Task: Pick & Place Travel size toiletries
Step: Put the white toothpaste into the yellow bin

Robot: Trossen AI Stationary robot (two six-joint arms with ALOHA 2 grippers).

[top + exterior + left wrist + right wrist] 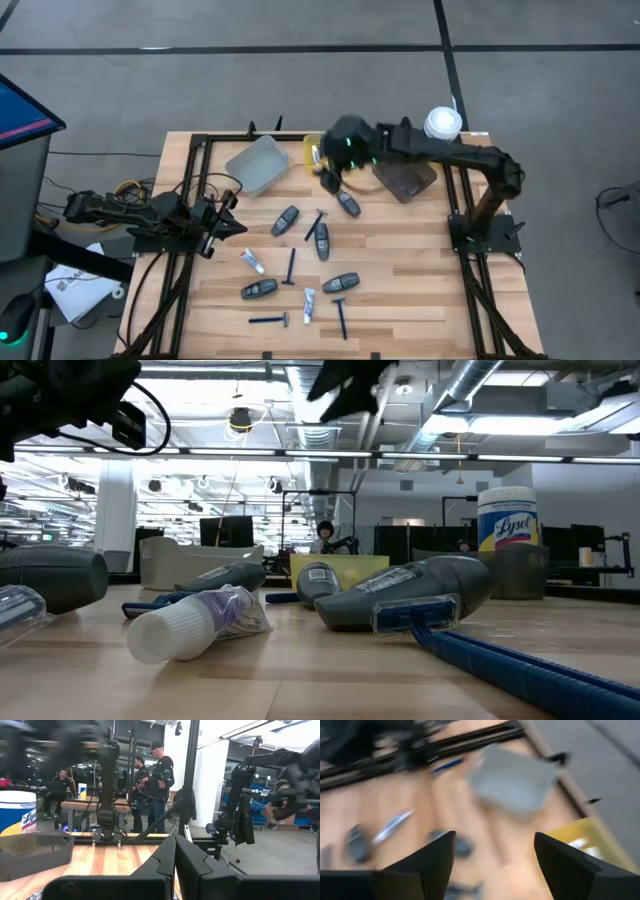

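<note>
Travel toiletries lie scattered on the wooden table: dark grey pods (286,220) (321,241) (347,204), white mini tubes (251,261) (309,304) and thin blue razors (291,266) (341,318). My right gripper (332,178) (495,837) hangs open above the table beside the yellow bin (311,152), just beyond the farthest pod, with nothing between its fingers. My left gripper (226,222) (175,857) waits shut at the table's left edge. In the low view a tube (195,622) and a pod over a razor (410,598) lie closest.
A grey bin (258,165) stands at the far left of the table, and a brown bin (405,180) at the far right under my right arm. The wipes canister (441,123) stands in the far right corner. People stand in the room beyond the table (159,785).
</note>
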